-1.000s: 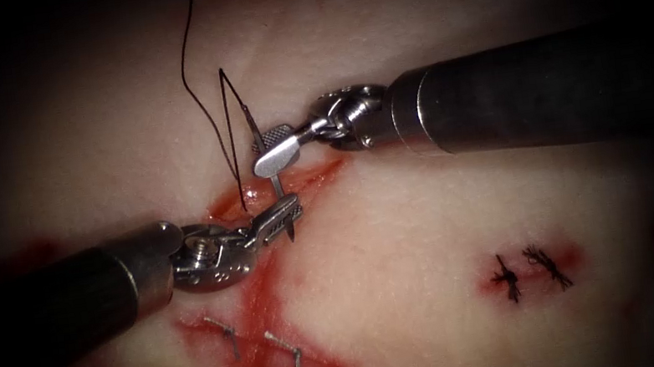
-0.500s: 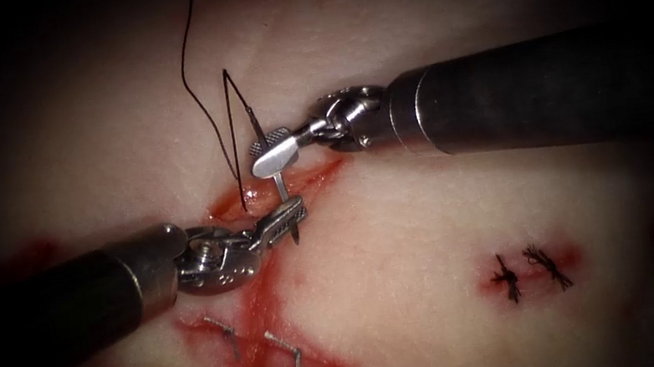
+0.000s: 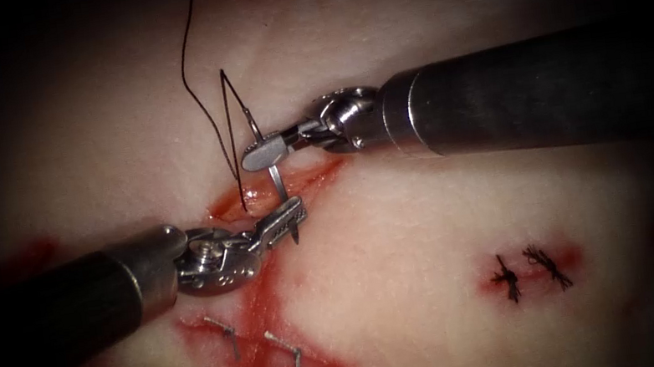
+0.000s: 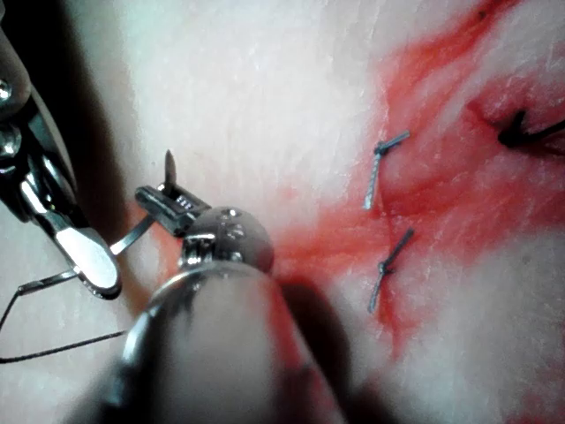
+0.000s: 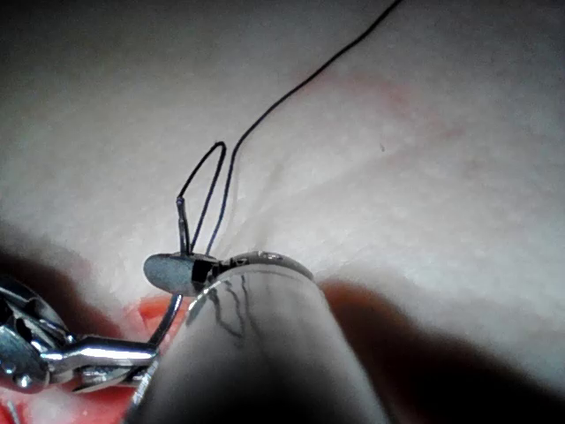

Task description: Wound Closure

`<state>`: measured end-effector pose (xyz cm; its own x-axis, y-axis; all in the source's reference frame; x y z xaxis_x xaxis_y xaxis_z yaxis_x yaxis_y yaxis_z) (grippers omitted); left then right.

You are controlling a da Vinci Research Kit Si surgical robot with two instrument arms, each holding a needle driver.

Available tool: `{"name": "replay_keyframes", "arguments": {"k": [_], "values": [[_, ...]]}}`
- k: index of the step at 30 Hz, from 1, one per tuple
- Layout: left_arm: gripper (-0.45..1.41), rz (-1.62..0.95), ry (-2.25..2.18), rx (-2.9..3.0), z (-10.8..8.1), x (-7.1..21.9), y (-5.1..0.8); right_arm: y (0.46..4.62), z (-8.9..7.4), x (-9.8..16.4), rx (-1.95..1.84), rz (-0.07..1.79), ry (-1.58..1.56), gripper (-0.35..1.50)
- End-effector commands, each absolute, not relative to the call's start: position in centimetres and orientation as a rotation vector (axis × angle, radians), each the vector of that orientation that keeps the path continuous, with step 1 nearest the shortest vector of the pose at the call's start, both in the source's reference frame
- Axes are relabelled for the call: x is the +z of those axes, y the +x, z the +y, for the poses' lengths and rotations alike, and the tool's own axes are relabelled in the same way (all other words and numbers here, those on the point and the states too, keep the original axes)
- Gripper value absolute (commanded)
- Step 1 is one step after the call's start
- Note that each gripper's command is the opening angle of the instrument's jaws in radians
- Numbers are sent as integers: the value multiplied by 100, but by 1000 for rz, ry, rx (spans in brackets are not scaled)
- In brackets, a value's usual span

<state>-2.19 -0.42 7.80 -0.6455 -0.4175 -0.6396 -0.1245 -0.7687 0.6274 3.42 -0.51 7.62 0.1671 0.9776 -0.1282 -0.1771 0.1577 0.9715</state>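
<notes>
while both tools (image 3: pixel 285 218) (image 3: pixel 260 152) grip needle (image 3: pixel 280 183), red-smeared tissue (image 3: pixel 433 220), dim surroundings

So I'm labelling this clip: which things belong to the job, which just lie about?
In use: curved steel needle, held by both tools, left tool near its tip, right tool nearer its tail; thin black thread.
Lying about: tied black knots; metal staples.

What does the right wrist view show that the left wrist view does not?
Right wrist view: the thread looping from the needle's tail and running far across the tissue. Left wrist view: the needle's tip, two short grey thread ends and a dark knot in red fluid. Both: the needle held by the right end effector near its tail and the left end effector near its tip.
</notes>
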Motion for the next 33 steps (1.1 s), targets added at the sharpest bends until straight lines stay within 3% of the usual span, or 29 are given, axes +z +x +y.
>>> {"name": "replay_keyframes", "arguments": {"k": [1,3,6,10,11,12,13,14,15,16,17,18,19,25,33], "values": [[83,-944,1274,-2557,-41,788,-223,347,-50,769,1080,1024,1029,-35],[109,-880,1371,-2613,-41,786,-223,343,-46,771,1058,1043,993,-35],[130,-749,1449,-2667,-42,778,-224,337,-40,773,1017,1074,922,-35],[130,-575,1516,-2697,-46,770,-222,333,-38,775,979,1098,882,-35],[125,-526,1531,-2699,-46,768,-221,333,-38,776,956,1112,862,-35],[93,-367,1573,-2743,-47,765,-214,333,-38,776,917,1144,827,-35],[74,-318,1585,-2755,-47,765,-211,333,-39,776,895,1169,801,-35],[74,-318,1585,-2755,-47,765,-211,333,-39,776,895,1169,801,-35],[56,-273,1598,-2767,-46,765,-208,333,-39,775,857,1204,777,-35],[15,-175,1626,-2789,-44,768,-199,335,-39,775,806,1242,748,-35],[2,-119,1638,-2801,-42,770,-196,336,-39,775,777,1257,725,-35],[2,-119,1638,-2801,-42,770,-196,336,-39,775,777,1257,725,-35],[-40,-18,1639,-2813,-39,776,-190,337,-40,775,758,1264,729,-35],[-45,190,1576,-2856,-26,803,-180,346,-44,773,717,1283,738,-35],[-45,236,1232,-3021,-19,855,-170,349,-46,768,692,1300,727,-35]]}}
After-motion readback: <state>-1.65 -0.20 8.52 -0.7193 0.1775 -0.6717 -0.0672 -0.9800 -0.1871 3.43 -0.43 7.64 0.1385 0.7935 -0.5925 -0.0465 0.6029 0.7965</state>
